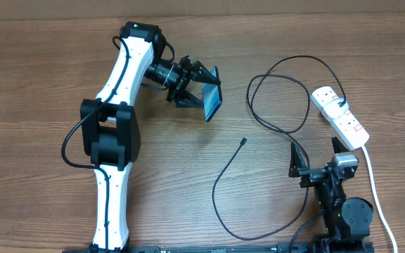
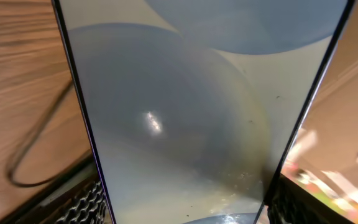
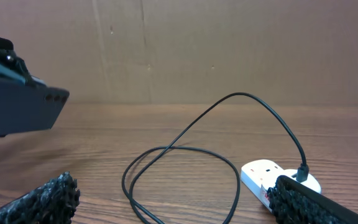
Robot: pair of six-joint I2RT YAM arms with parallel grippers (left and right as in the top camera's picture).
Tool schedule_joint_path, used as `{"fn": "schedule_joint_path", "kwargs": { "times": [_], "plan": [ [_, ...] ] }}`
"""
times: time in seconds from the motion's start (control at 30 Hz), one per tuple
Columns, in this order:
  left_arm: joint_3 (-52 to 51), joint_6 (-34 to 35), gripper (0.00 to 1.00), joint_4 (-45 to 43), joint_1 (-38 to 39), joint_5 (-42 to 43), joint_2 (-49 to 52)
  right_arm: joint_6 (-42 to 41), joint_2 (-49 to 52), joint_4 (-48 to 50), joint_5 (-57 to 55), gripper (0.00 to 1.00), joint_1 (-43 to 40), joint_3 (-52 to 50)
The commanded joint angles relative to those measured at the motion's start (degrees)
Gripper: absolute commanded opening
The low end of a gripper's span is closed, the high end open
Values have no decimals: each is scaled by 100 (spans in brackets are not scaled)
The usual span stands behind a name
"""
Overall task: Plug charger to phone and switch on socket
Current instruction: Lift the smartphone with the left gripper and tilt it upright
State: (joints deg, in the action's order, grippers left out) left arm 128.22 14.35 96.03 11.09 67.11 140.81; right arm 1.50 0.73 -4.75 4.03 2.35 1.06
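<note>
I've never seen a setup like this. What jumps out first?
The left end effector grips a blue-screened phone, tilted, upper middle of the table. To its right a thin black cable loops out from a white socket at the right edge, its loose tip lying mid-table. The right end effector stands open just below the socket.

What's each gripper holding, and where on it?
Left gripper grips the phone across its long edges. Right gripper is open, holding nothing.
</note>
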Motion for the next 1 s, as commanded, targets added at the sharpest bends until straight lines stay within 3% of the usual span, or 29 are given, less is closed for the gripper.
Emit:
{"fn": "schedule_joint_path", "kwargs": {
  "times": [0.0,0.47,0.67,0.83,0.97],
  "plan": [
    [168,-153,70,20,-72,997,37,-15,-35,17,-13,100,33,-59],
    [168,-153,70,83,-234,1856,37,-81,-35,175,391,100,33,-59],
    [168,-195,72,83,-262,2105,37,-1818,-35,645,3200,100,33,-59],
    [168,-219,72,83,-262,2144,37,-3005,-35,1847,3281,100,33,-57],
    [168,-219,72,83,-262,2149,37,-3195,-35,3045,3283,100,15,140]
  ]
}}
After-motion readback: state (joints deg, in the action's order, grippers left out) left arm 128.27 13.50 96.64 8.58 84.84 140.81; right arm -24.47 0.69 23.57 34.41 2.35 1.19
